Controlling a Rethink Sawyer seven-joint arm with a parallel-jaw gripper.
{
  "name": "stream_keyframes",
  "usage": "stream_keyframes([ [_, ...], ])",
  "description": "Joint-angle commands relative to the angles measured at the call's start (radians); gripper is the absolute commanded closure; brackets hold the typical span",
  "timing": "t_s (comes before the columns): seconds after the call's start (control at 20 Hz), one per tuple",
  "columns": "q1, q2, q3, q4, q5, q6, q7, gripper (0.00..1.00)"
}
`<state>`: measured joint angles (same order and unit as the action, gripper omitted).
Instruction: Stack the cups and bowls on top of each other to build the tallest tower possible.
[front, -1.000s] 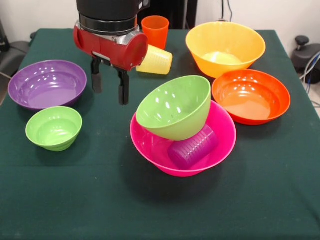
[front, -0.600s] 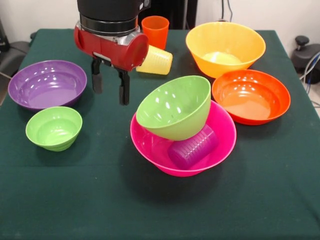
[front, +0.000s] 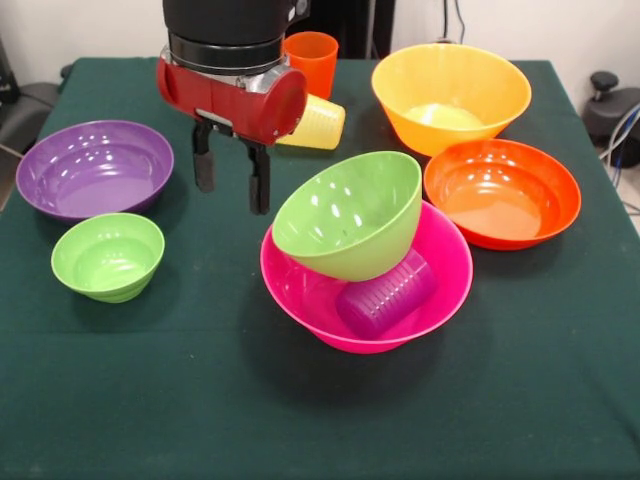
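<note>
Gripper (front: 232, 181) fingers parted, empty, hanging between glossy purple plastic bowl (front: 94, 168) and tilted green plastic bowl (front: 348, 214); bare green tablecloth (front: 200, 400) beneath.

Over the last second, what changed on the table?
Only the arm moved: the hand shifted slightly to the picture's right, toward the green bowl tilted in the pink bowl. It is open and empty, and took hold of nothing. The bowls, the purple cup lying in the pink bowl and the other cups stayed put.
</note>
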<state>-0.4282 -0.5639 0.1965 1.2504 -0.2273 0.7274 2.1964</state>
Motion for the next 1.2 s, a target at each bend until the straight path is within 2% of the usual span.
stream_keyframes([
  [0.05, 0.007, 0.037, 0.083, 0.03, -0.062, 0.081, -0.206, 0.0],
  [0.4, 0.005, 0.045, 0.08, 0.014, -0.078, 0.061, -0.212, 0.0],
  [0.75, -0.025, 0.064, 0.107, -0.007, -0.098, 0.062, -0.299, 0.0],
  [1.2, 0.006, 0.078, 0.095, -0.037, -0.087, 0.084, -0.23, 0.0],
])
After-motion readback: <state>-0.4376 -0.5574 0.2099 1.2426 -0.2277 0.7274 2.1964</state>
